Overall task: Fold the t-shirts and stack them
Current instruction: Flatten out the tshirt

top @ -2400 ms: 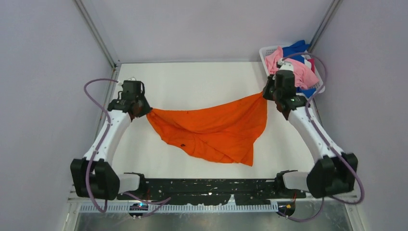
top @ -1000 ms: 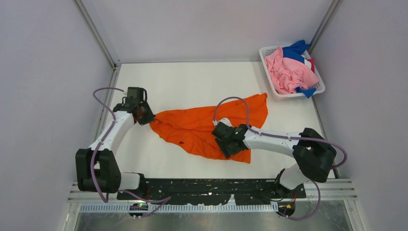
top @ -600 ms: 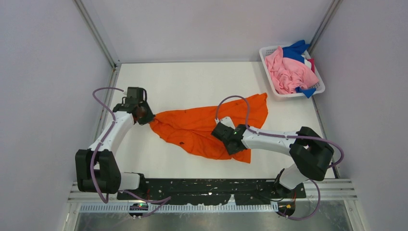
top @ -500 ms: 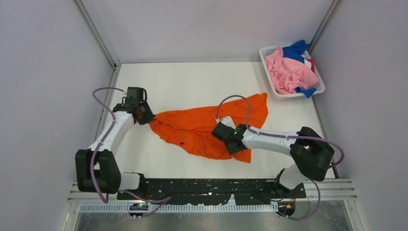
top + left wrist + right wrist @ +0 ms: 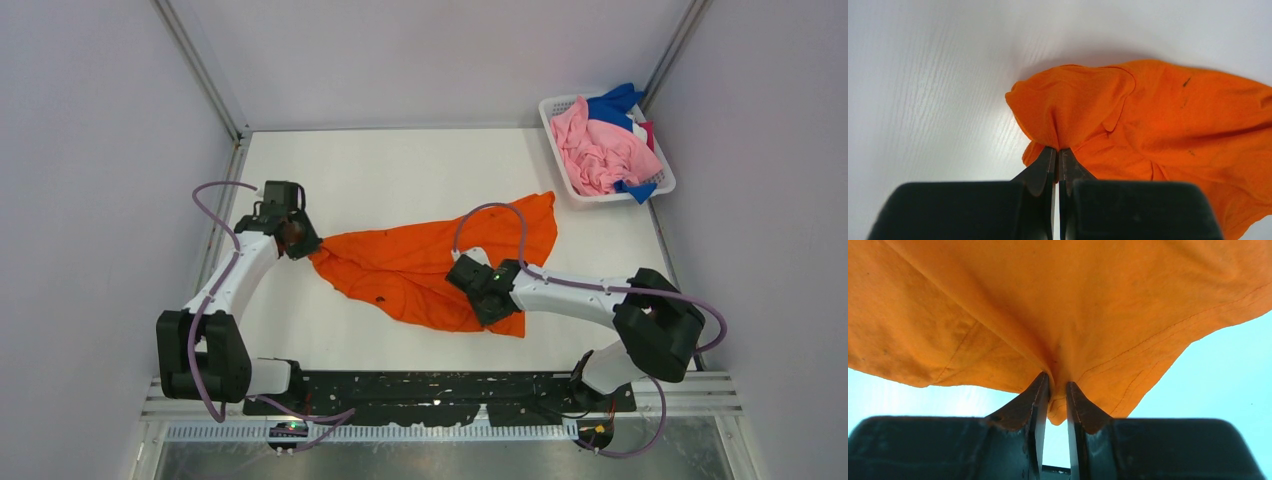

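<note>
Grip has changed: the right gripper (image 5: 1057, 385) left the far corner and is now closing on the orange t-shirt (image 5: 400, 265) at its near edge; the left gripper (image 5: 1057, 156) still pinches its corner. Flattening looks next.

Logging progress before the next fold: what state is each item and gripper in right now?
Orange t-shirt: unfolded, rumpled on the table
Left gripper: shut on its left corner
Right gripper: closing on its near edge
Basket: upright, holding shirts
Pink shirt and blue shirt: bunched in the basket
</note>
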Tool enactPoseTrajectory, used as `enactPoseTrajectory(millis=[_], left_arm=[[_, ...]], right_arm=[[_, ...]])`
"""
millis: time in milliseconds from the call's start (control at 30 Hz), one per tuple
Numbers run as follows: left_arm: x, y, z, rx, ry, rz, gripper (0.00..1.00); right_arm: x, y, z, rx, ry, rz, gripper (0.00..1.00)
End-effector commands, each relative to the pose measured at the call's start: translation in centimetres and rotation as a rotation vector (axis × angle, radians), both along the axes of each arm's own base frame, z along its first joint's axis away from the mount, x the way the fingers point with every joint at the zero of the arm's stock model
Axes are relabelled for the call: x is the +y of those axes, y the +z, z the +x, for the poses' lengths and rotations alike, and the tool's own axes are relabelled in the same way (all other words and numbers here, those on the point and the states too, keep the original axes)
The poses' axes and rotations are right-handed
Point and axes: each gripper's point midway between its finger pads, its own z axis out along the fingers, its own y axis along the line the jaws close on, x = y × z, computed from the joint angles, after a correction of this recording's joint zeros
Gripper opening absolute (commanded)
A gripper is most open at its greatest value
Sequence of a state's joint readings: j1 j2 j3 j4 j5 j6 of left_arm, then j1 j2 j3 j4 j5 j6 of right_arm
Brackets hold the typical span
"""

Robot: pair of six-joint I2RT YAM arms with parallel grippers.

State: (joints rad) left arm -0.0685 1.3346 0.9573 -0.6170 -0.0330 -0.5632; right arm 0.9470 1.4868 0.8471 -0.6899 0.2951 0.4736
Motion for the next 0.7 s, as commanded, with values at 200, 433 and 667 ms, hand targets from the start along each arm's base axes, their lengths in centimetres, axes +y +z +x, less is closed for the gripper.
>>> enactPoseTrajectory(millis=[200,433,667], left_arm=[[0.4,1.5,0.8,-0.063,-0.005,0.016,0.0],[0.5,1.7,0.7,-0.073,-0.001,0.018,0.0],[0.3,2.2,0.9,-0.089,-0.005,0.012,0.0]], right_arm=[[0.4,0.5,0.5,-0.025,-0.04,0.033,0.17],[-0.3,2.5,1.7,-0.108,-0.087,0.056,0.05],[-2.0,4.1,2.8,-0.151,-0.09,0.028,0.05]])
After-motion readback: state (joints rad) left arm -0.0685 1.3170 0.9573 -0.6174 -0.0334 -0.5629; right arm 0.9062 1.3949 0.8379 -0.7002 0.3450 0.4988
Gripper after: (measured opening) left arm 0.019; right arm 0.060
